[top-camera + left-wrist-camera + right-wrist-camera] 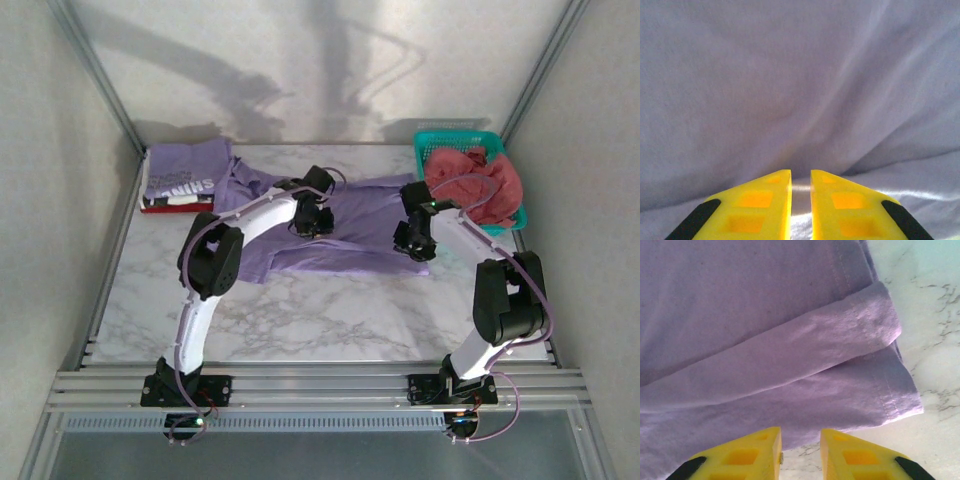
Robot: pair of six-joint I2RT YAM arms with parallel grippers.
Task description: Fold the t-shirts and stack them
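Note:
A plain lavender t-shirt (355, 222) lies spread flat across the middle of the marble table (330, 310). My left gripper (315, 222) rests on the shirt's left half. In the left wrist view its yellow fingers (765, 200) stand almost together, and the left gripper (800, 172) holds none of the lavender cloth (790, 90). My right gripper (410, 245) hovers at the shirt's near right edge. In the right wrist view the right gripper (801, 431) is open, with bare marble between its fingers. The shirt's hem (850, 405) and a folded-over sleeve (860, 320) lie just beyond its tips.
A folded stack (180, 182) sits at the back left, topped by a purple t-shirt with white lettering. A teal mesh basket (455, 137) at the back right holds crumpled coral-pink t-shirts (480, 180). Metal frame posts and grey walls enclose the table.

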